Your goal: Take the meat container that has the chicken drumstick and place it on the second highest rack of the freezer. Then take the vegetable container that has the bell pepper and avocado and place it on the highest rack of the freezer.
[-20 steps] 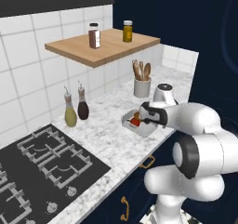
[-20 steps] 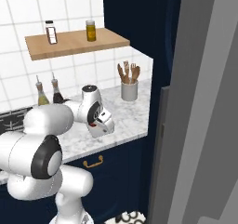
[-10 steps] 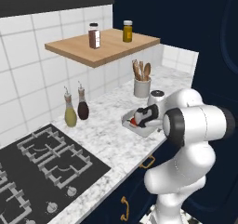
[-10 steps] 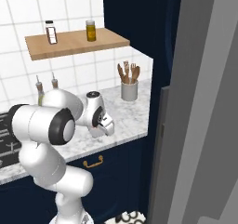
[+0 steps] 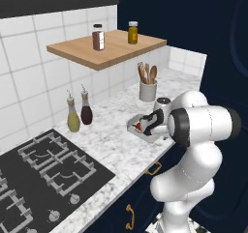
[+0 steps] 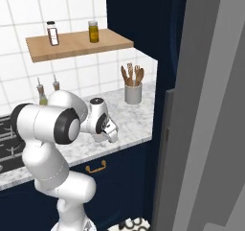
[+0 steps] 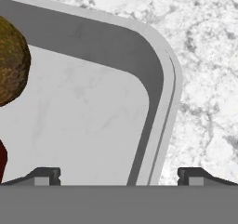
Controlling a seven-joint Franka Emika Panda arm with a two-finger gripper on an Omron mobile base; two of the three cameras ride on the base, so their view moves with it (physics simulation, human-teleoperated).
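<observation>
Our gripper [image 7: 119, 174] hangs wide open, straddling the vegetable container [image 7: 160, 74] rim at its 3 o'clock side on the marble counter [image 7: 209, 79]. The avocado [image 7: 11, 60] sits at 9 o'clock. We should descend squarely, then pinch the wall firmly.

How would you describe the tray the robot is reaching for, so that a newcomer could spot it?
On the marble counter, right of the black hob and below the utensil crock, sits a shallow grey tray. It holds a brownish avocado, and the open hand hovers over its rim.
</observation>
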